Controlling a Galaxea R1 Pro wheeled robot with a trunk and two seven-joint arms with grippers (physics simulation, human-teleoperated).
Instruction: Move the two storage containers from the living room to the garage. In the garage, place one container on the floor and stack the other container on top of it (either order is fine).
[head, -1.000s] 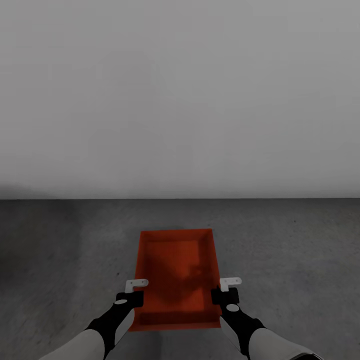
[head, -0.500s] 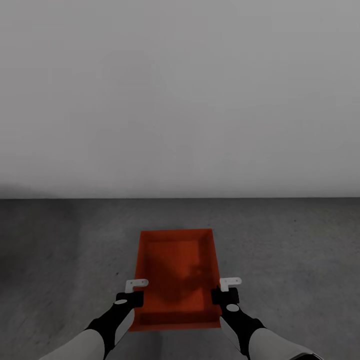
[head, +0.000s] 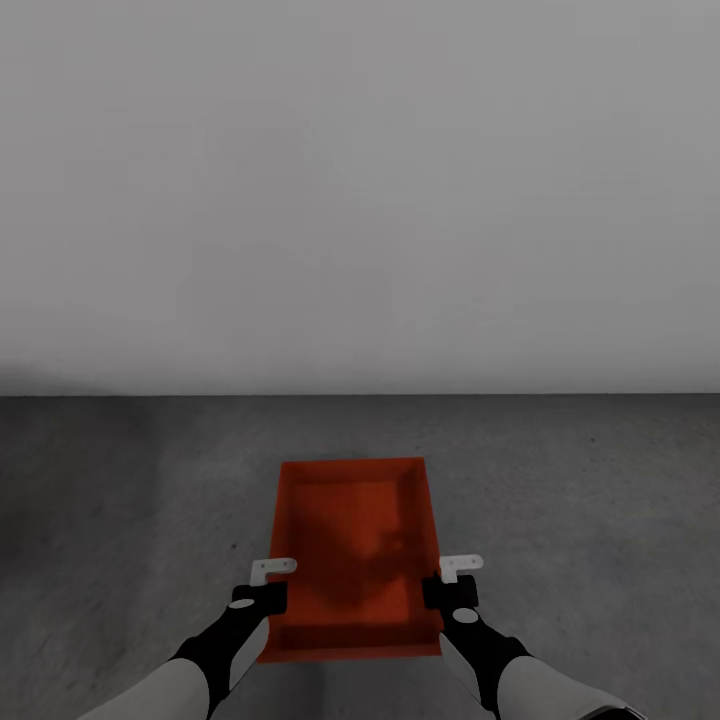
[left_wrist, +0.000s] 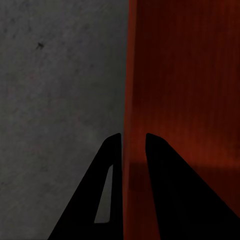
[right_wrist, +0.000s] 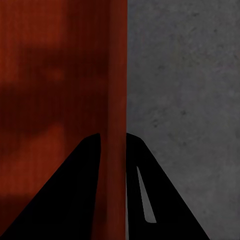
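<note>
In the head view, a red-orange storage container (head: 352, 545) sits low in the middle of the frame, over the dark grey floor (head: 120, 500). A plain pale wall (head: 360, 190) takes up the whole top half. The left gripper (head: 266, 585) is at the container's left long wall, near the bottom left of the box. The right gripper (head: 452, 582) is at the right long wall, across from it. Both black arms come up from the bottom edge of the frame.

In the left wrist view, the two dark fingers (left_wrist: 165, 195) of the left gripper stand one on each side of the container's thin red wall (left_wrist: 128, 100), pinching it. Grey floor is on the left of the frame, and the red inside of the box is on the right.

In the right wrist view, the right gripper's fingers (right_wrist: 65, 195) pinch the other thin wall (right_wrist: 118, 75) the same way. The red inside is on the left and grey floor is on the right.
</note>
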